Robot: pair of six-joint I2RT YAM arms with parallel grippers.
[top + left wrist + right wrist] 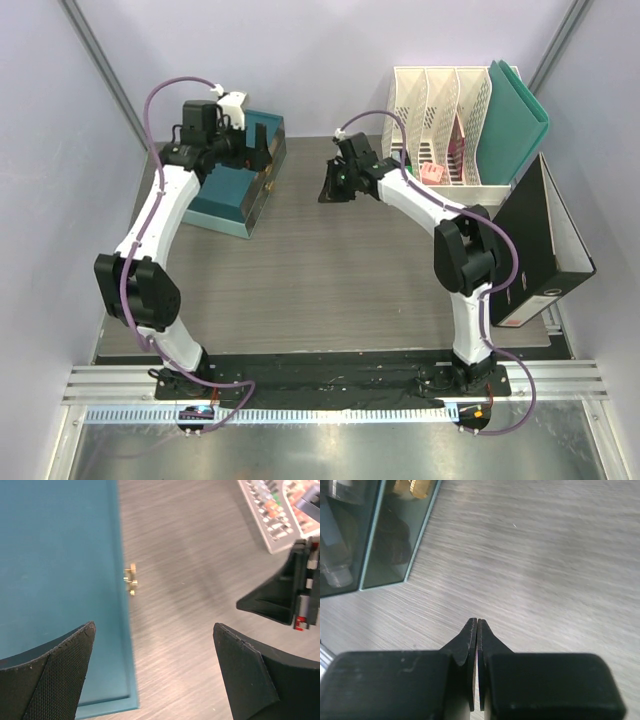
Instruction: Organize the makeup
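Observation:
A teal box (225, 190) with its lid down stands at the back left. It has a gold clasp (131, 580) on its right side. In the right wrist view its see-through side wall (390, 535) shows a clear tube (332, 555) and a dark shape (392, 542) inside. Another clear container is in view inside it. My left gripper (256, 150) is open and empty above the box's right edge, one finger over the lid and one over the table (154, 627). My right gripper (330, 186) is shut and empty over the bare table, right of the box (477, 621).
White file holders (440, 110) with a pink thing (432, 173) stand at the back right, with a green folder (520, 120) leaning on them. A black binder (545, 250) lies along the right edge. The grey table top (320, 280) stretches between the arms.

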